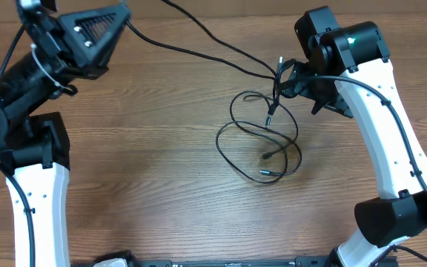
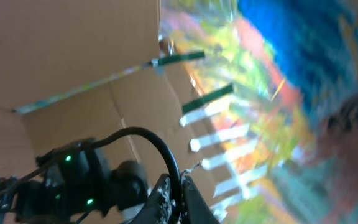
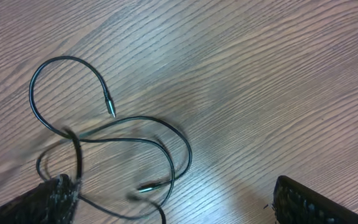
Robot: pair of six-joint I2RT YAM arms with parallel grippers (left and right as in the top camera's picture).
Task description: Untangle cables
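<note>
I'm watching thin black looped cables (image 3: 73, 135) lying on the brown wood-grain table (image 3: 260, 74), crossing beside one black finger (image 3: 48, 200) of my wide-spread right gripper (image 3: 179, 202).

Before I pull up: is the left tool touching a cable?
Touching. The left wrist view shows the left tool shut on a black cable, pinched in its jaws.

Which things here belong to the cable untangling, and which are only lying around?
For the job:
- cables
- left gripper, shut on one cable
- right gripper, open, near the loops

Not for the job:
- wooden table
- cardboard box, seen only from the left wrist
</note>
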